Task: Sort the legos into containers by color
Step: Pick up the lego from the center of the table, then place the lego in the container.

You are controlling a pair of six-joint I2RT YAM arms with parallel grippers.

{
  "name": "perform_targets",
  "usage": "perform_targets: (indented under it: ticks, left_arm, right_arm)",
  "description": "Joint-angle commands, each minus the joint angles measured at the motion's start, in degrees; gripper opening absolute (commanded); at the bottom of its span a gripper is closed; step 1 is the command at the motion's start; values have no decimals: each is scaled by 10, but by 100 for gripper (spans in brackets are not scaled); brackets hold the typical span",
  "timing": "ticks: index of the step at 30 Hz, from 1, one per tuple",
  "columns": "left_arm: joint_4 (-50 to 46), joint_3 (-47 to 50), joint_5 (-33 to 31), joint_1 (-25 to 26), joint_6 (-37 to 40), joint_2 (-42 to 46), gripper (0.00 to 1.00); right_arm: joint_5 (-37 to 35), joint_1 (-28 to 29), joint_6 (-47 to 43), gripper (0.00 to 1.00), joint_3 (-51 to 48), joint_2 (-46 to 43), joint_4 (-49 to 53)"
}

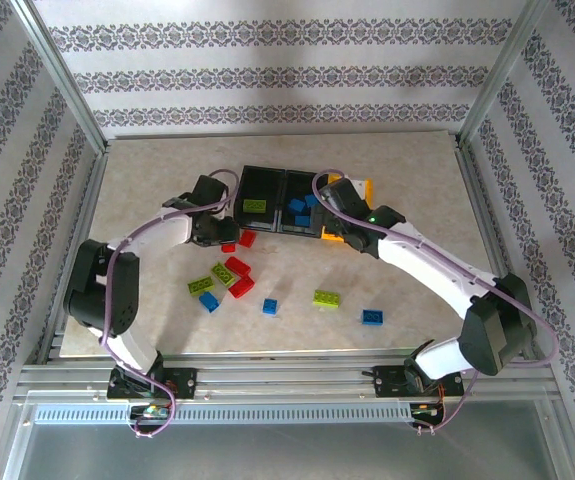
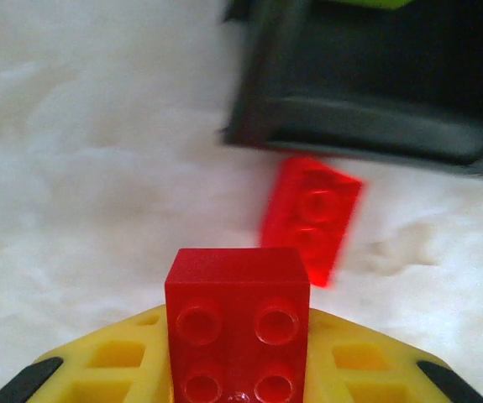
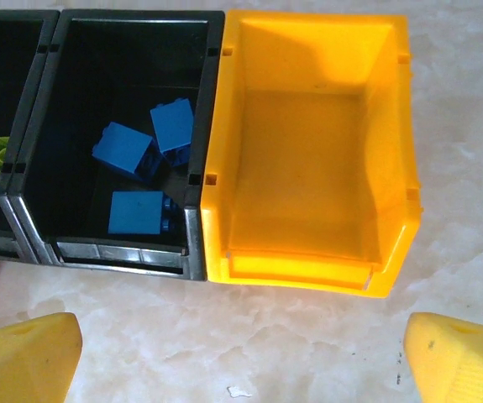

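On the pale marbled surface (image 1: 407, 200), the empty yellow-orange plastic bin (image 3: 300, 273) ends the joined row, with the right pincer (image 3: 241, 357) spread wide before it. The left pincer (image 2: 238, 365) is clamped on a small red studded brick (image 2: 234, 294). Best to lift it straight, clear the black bins (image 3: 140, 15), and release low inside the yellow one.

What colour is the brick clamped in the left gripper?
Red. The brick shows best in the left wrist view.
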State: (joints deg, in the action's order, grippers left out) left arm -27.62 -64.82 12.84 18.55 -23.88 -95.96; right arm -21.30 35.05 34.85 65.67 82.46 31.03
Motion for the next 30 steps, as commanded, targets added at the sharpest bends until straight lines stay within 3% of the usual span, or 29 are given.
perform_targets:
  ticks: [1,7,13,22,30]
  left_arm:
    - [60,7,55,32,-55,11,24]
    - [139,-20,67,95,-103,-3,24]
    - [160,-126,39,150,-95,-73,24]
    - [120,-347,6,194,-75,-230,24]
    - [47,-542,2,218,-49,-359,25]
  right_arm:
    - [-31,2,16,98,-14,-26,3]
    - [-81,0,36,98,-48,-75,-2]
    - [-131,-3,53,99,-96,-145,0]
    - [-175,-14,61,98,-164,-265,3]
    - [-174,-25,56,98,-175,-286,5]
